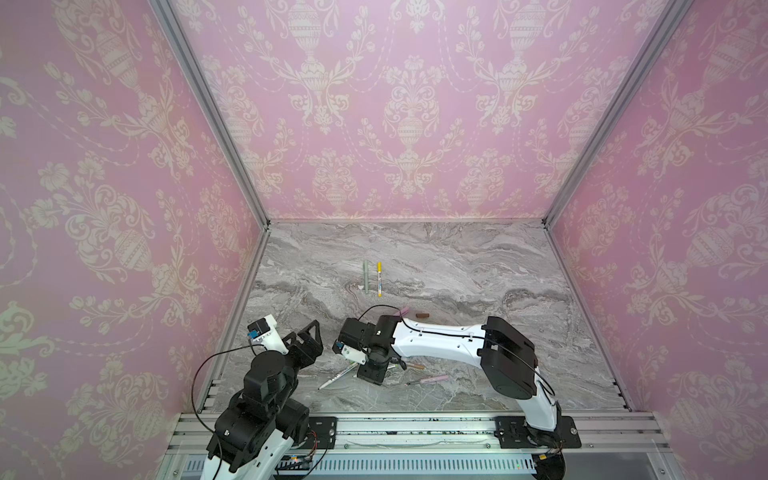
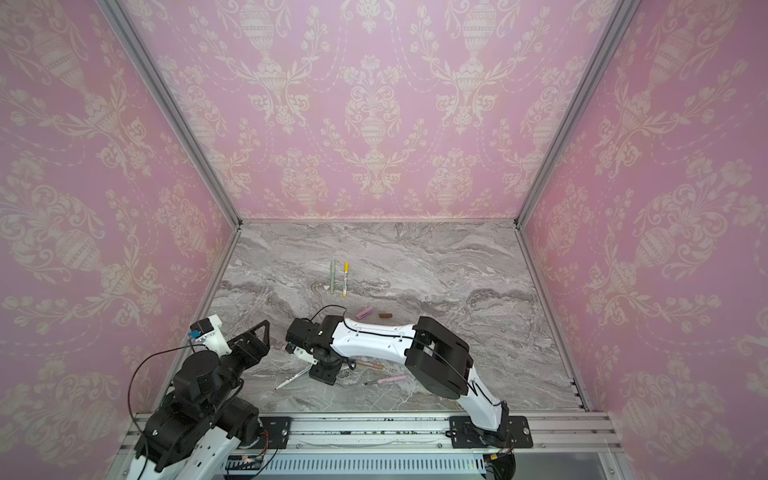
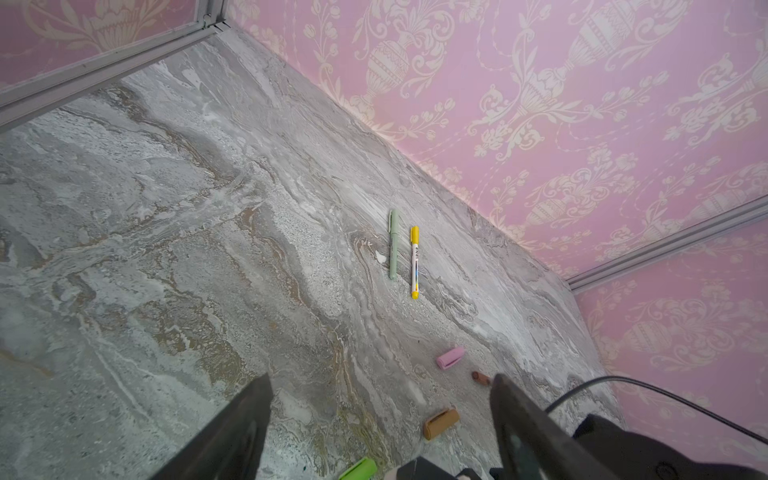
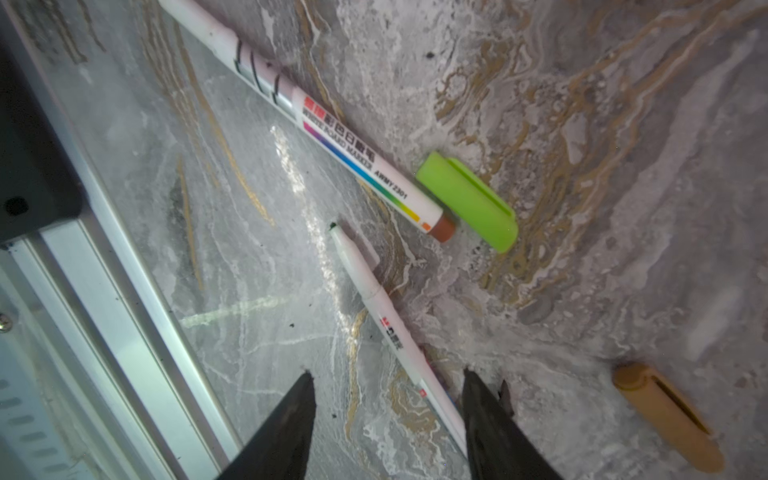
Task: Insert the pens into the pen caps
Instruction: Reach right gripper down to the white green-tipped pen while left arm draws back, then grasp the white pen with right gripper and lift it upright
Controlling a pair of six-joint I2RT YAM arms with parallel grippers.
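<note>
Your right pincer (image 4: 385, 374) hangs low over the tabletop (image 4: 623, 124) with its jaws apart and nothing clamped. The white pen with the green tip (image 4: 374, 299) lies flat on the marble. Its barrel runs back between the two fingers, close against one finger (image 4: 490, 424); you cannot tell whether they touch. Its bare tip points out ahead of the fingertips.

Just past that tip lies the white pen with the brown end (image 4: 353, 153), with the lime green cap (image 4: 467, 201) just beside its brown end. The tan cap (image 4: 669, 415) lies alone off to the side of the pincer, beyond the finger the pen hugs.

In a top view you can see the tan pen (image 1: 417, 367) and the pink pen (image 1: 434, 379), both uncapped. They lie near this pincer, on the side away from your other arm.

Your left pincer (image 3: 381, 376) is above the tabletop with its jaws spread wide and holds nothing. The pink cap (image 3: 450, 357) and the dark brown cap (image 3: 481, 377) lie ahead of its fingertips, near each other but apart. Well beyond them, the sage-green pen (image 3: 393, 245) and the yellow-capped pen (image 3: 414, 262) lie side by side, parallel, each with its cap on.
</note>
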